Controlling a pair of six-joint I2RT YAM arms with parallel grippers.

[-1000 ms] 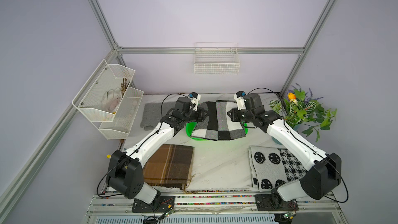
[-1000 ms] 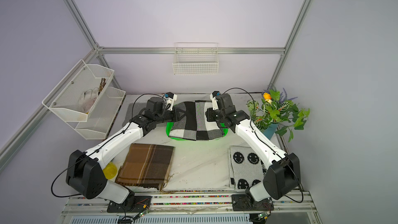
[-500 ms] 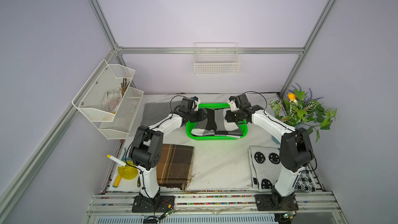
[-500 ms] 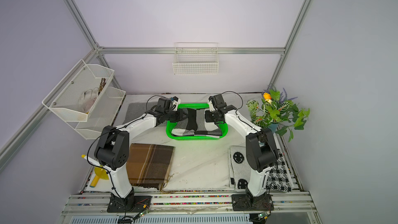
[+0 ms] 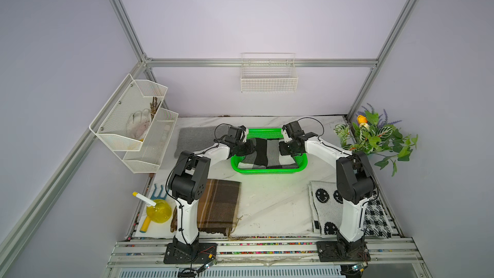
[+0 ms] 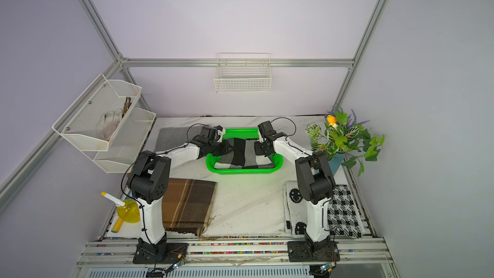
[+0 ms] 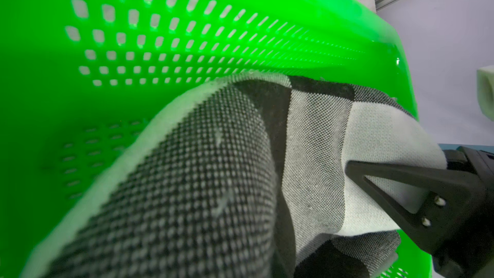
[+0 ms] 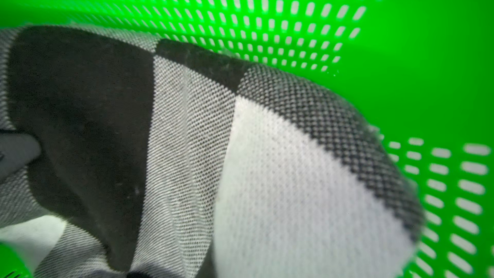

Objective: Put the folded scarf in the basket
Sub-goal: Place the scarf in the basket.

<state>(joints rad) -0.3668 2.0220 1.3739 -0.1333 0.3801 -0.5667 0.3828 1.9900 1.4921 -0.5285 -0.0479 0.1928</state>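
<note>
Both arms stretch forward with bent elbows and meet over the green basket (image 5: pixel 267 171), at 12 o'clock on the marble tabletop (image 5: pixel 275 201). The left gripper (image 5: pixel 244 147) is clamped on the 9 o'clock end of the checked scarf (image 5: pixel 268 153), and the right gripper (image 5: pixel 285 149) on its 3 o'clock end. The scarf's middle sags inside the basket. A brown plaid scarf (image 5: pixel 217 204) lies at 7 o'clock, a smiley-patterned scarf (image 5: pixel 323 204) at 5 o'clock, and a potted plant (image 5: pixel 374 135) at 2 o'clock.
</note>
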